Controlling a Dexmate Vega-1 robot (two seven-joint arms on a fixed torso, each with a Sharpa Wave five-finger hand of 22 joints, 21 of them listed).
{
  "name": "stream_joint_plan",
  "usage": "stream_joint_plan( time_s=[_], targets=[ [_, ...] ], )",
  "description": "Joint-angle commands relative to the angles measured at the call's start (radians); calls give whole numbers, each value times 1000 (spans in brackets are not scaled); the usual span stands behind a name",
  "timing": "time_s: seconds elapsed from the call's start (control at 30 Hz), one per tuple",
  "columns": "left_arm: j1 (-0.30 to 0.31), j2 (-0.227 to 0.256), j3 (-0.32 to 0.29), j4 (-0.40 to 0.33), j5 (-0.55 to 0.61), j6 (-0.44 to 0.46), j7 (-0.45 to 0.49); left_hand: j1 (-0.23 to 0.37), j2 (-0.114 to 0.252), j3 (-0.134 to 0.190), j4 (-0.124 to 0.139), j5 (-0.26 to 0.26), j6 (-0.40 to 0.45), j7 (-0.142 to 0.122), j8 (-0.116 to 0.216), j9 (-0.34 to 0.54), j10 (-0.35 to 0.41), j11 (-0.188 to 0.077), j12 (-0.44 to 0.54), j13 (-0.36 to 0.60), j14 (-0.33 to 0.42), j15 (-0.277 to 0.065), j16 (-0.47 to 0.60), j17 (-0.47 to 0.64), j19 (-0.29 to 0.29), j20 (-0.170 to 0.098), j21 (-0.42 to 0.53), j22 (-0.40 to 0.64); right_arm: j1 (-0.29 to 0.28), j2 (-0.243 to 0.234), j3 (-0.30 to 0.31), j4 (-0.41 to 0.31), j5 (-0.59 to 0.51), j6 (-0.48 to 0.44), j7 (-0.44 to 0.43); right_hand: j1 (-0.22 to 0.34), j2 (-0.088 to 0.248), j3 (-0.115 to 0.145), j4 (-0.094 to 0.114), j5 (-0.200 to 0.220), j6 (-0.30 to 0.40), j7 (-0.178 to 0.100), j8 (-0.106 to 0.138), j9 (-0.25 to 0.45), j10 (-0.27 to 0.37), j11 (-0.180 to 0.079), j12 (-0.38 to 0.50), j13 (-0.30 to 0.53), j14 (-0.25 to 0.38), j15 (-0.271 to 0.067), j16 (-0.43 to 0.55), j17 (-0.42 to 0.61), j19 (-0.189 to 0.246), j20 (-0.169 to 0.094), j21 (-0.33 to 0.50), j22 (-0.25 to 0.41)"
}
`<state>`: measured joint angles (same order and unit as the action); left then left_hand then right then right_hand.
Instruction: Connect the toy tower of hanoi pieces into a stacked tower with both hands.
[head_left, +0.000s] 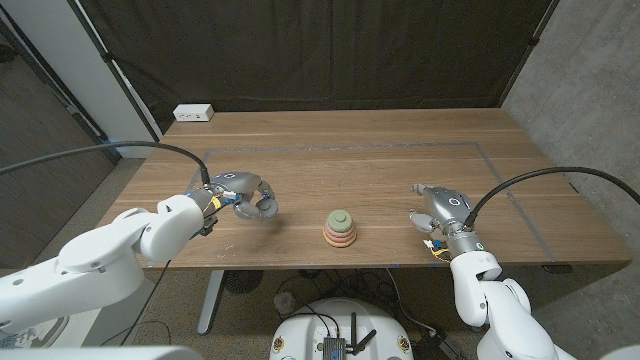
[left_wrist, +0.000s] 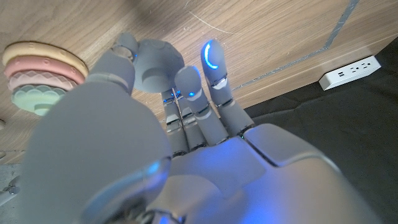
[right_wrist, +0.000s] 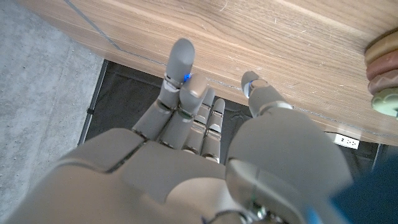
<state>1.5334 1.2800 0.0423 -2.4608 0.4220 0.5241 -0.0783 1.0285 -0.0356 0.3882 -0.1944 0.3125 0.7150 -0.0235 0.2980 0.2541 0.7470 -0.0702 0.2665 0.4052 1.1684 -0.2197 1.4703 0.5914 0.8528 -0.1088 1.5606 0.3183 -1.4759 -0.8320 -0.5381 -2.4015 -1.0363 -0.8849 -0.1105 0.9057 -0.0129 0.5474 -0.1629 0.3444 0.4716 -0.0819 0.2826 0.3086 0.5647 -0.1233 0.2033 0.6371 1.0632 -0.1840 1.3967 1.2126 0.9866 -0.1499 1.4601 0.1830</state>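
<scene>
Tower: the stacked tower (head_left: 341, 229) stands upright on the worktop (head_left: 380, 165), near its front edge and about midway between the two arms; pale orange ring at the base, pink above it, green cap on top.
Long axis: vertical, widest ring touching the wood, each piece narrower than the one below.
Stage (judged): all visible pieces but the grey one in the left robot hand already sit on one another; no loose ring shows beside the tower, so the stacking looks nearly finished.
Left robot hand (head_left: 246, 196): to the tower's left, apart from it, fingers curled inward around a small grey round piece; in the left wrist view the left robot hand (left_wrist: 155, 106) has bent fingers with the tower (left_wrist: 42, 73) off to one side of them.
Right robot hand (head_left: 437, 212): to the tower's right, also apart from it, fingers spread and empty; the right wrist view shows its fingertips (right_wrist: 181, 53) over bare wood.
Nearer hand: the two lie at much the same distance from the tower; I cannot tell which is closer.
</scene>
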Motion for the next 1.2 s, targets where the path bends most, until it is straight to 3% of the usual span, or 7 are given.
stream_joint_plan(
  time_s=[0.03, 1.0, 1.2],
  targets=[
    [-51, -17, 29, -12, 5, -4, -21, 18, 22, 32, 27, 2, 19, -7, 4, 7, 143, -134, -4, 131, 3, 1, -5, 1, 6, -105, -4, 2, -6, -20, 14, -4, 40, 1, -23, 4, 7, -3, -2, 6, 5, -2, 3, 2, 8, 0, 0, 4, 4, -35, -4, 2, 1, -70, -2, 3],
    [-256, -17, 155, -8, -19, -88, -62, 17, 25, 36, 27, 0, 19, -11, -10, 19, 151, -134, -22, 160, 12, 0, -21, 11, 7, -105, -4, 1, -30, -45, 8, -28, 69, -35, -87, 5, 8, -4, -2, 10, 8, -1, 3, 1, 11, 0, 1, 5, 5, -35, -6, 2, 0, -70, -3, 3],
    [-267, -15, 162, -4, -31, -111, -55, 21, 25, 38, 25, 0, 21, -11, -11, 22, 155, -135, -25, 164, 13, 0, -23, 14, 8, -105, -2, 4, -26, -43, -2, -31, 64, -51, -87, 6, 9, -4, -2, 10, 21, 2, 8, 1, 14, 1, 1, 5, 9, -35, -3, 5, 0, -70, -4, 2]
  ],
)
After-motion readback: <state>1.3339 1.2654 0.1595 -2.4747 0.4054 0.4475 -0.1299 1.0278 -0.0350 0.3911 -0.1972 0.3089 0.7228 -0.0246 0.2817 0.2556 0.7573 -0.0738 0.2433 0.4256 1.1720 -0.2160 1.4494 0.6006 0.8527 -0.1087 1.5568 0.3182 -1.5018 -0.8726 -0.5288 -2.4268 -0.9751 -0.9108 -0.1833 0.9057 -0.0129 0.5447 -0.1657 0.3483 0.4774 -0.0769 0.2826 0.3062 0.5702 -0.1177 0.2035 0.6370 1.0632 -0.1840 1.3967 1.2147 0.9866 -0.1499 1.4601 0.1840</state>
